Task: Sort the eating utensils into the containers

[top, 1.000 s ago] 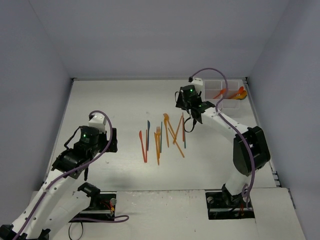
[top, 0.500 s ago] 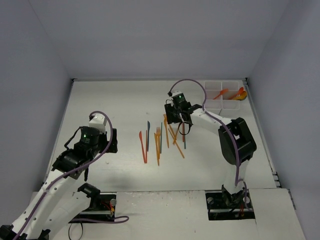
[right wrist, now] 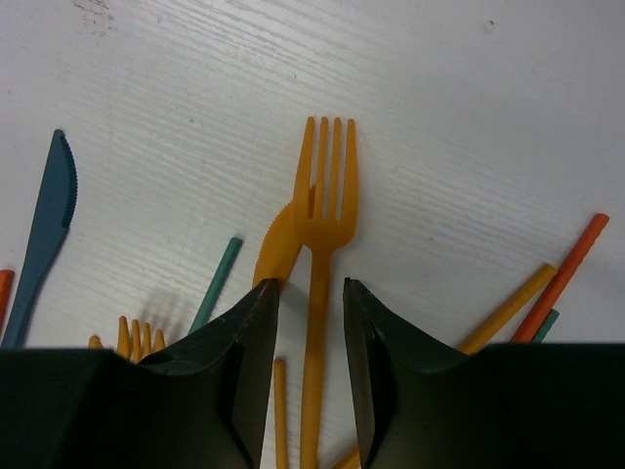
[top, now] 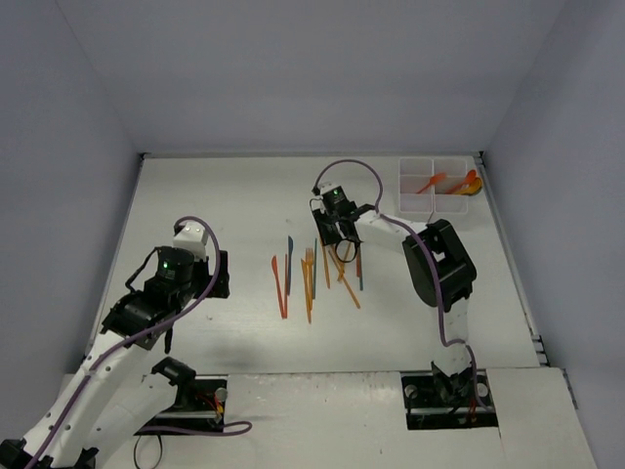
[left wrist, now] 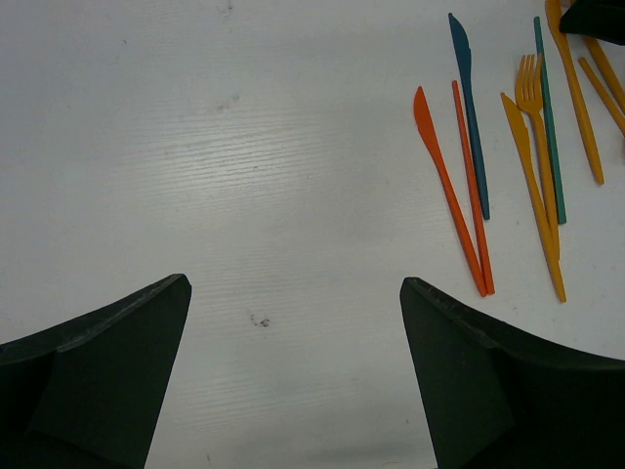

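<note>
Your right gripper (right wrist: 311, 293) is closing, with one finger on each side of the orange fork (right wrist: 323, 186). The fork runs straight up the frame, prongs at the top, so squeeze its handle here.

Two orange forks (right wrist: 323, 191), one blue knife (left wrist: 468, 115), one white tray (top: 435, 203), roughly a dozen loose utensils (top: 309, 278) altogether (overlaps blur an exact tally)

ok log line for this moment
right gripper closing astride orange fork handle | left gripper open above table | tray holds some orange utensils
</note>
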{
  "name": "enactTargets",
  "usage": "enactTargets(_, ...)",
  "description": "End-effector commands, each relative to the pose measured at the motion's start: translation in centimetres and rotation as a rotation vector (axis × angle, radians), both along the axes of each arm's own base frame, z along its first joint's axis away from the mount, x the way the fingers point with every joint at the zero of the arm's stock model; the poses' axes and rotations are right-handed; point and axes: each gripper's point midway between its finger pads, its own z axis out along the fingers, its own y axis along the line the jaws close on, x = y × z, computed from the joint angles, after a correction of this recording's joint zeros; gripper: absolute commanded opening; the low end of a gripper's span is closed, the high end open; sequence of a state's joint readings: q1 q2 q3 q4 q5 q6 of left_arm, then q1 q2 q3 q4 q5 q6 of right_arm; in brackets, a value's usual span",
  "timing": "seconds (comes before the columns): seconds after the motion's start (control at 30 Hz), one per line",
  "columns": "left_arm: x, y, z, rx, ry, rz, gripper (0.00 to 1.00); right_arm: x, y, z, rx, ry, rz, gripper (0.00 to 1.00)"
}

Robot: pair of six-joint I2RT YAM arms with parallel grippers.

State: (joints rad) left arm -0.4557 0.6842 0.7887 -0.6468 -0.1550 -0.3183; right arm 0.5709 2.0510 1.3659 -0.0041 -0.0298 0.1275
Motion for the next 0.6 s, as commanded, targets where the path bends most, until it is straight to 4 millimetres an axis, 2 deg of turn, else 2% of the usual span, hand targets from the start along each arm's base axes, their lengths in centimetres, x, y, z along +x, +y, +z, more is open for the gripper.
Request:
enactTargets(0.0, 0.9, -0.1, 1.4, -0.014, -0.058, 0.010, 0.87, 1.6, 0.2, 1.0, -0.035, -0.065, -0.015, 0.26)
enactTargets(0.3, 0.9, -0.1, 1.4, -0.013, -0.058, 0.009, 0.87, 3.0, 0.0, 0.8, -0.065, -0.091, -0.029, 0.01)
enactTargets(0.37, 0.9, -0.1, 1.4, -0.014, -0.059, 0.008, 0.87, 3.4, 0.2, 1.3, -0.056, -0.101, -0.026, 0.00)
enactTargets(0.5, 0.9, -0.1, 1.4, -0.014, -0.059, 0.009, 0.87, 4.2, 0.7, 3.8, -0.025, -0.146, -0.025, 0.00)
enactTargets(0.57, 0.9, 0.0, 1.5, -0.014, -0.064, 0.011, 0.87, 4.6, 0.8, 6.4, -0.003, -0.194, -0.037, 0.00)
